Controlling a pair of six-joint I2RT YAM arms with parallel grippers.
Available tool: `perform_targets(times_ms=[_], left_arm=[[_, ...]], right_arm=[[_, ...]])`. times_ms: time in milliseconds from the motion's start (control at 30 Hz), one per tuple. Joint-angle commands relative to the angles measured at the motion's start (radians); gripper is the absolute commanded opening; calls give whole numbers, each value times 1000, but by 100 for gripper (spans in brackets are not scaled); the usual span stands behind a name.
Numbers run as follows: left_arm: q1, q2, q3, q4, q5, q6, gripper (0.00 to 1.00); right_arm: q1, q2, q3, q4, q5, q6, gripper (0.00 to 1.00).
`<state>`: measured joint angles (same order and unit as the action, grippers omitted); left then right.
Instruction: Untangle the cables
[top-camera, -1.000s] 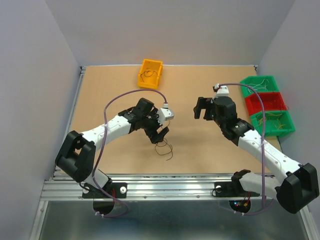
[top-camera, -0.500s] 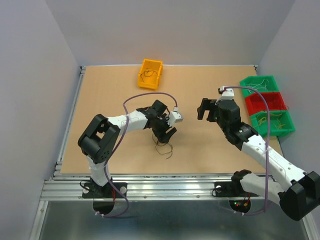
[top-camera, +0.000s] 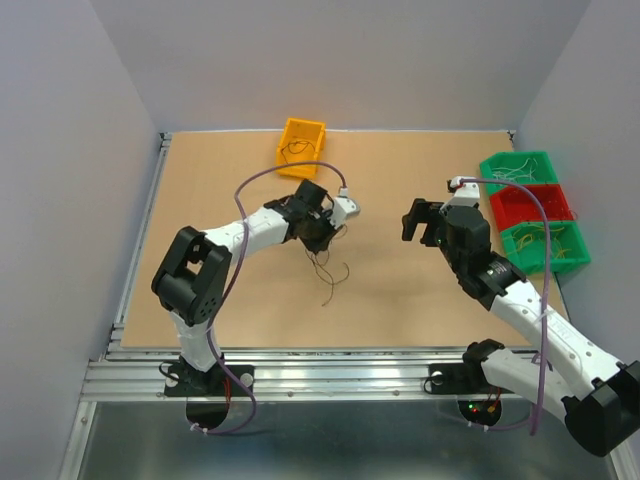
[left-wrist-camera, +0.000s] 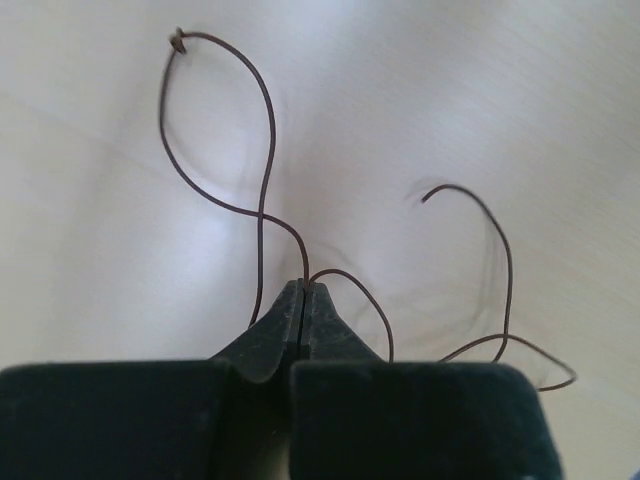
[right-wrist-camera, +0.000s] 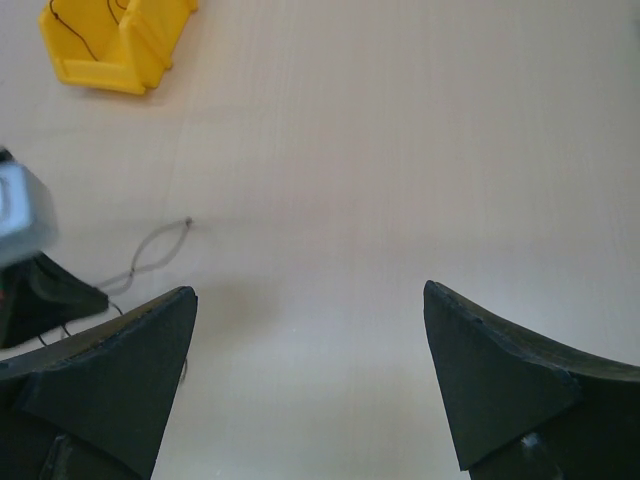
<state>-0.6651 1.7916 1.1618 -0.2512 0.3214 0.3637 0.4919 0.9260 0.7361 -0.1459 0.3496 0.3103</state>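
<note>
The cables (top-camera: 328, 272) are thin dark brown curly wires hanging from my left gripper (top-camera: 320, 236) toward the middle of the table (top-camera: 400, 300). In the left wrist view the left gripper (left-wrist-camera: 302, 289) is shut, its tips pinching a brown cable (left-wrist-camera: 271, 120) that loops upward, while another strand (left-wrist-camera: 500, 240) curls to the right. My right gripper (top-camera: 421, 221) hovers to the right of them, apart. Its wrist view shows the right gripper (right-wrist-camera: 310, 290) open with nothing between the fingers. A cable loop (right-wrist-camera: 160, 240) lies to its left there.
A yellow bin (top-camera: 301, 146) holding a wire stands at the back centre and shows as the yellow bin (right-wrist-camera: 115, 40) in the right wrist view. Two green bins (top-camera: 518, 168) (top-camera: 545, 245) and a red bin (top-camera: 530, 203) line the right edge, with thin wires inside.
My left gripper has closed on the cables and moved toward the back. The right arm has shifted slightly to the right, still open.
</note>
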Motion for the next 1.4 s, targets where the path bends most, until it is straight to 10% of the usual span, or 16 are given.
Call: perform_targets(times_ms=[0, 500, 1167, 1333, 1367], left_arm=[[131, -68, 183, -9, -62, 12, 0], [363, 342, 998, 104, -87, 69, 0], [349, 703, 1053, 363, -295, 207, 0], [352, 625, 998, 398, -312, 175, 24], [355, 599, 977, 414, -291, 163, 46]], right_arm=[[-3, -1, -21, 26, 45, 1, 100], [-7, 25, -9, 28, 65, 7, 100], [-9, 66, 9, 29, 66, 26, 100], [-9, 92, 14, 32, 66, 24, 100], [-9, 94, 14, 34, 69, 24, 100]])
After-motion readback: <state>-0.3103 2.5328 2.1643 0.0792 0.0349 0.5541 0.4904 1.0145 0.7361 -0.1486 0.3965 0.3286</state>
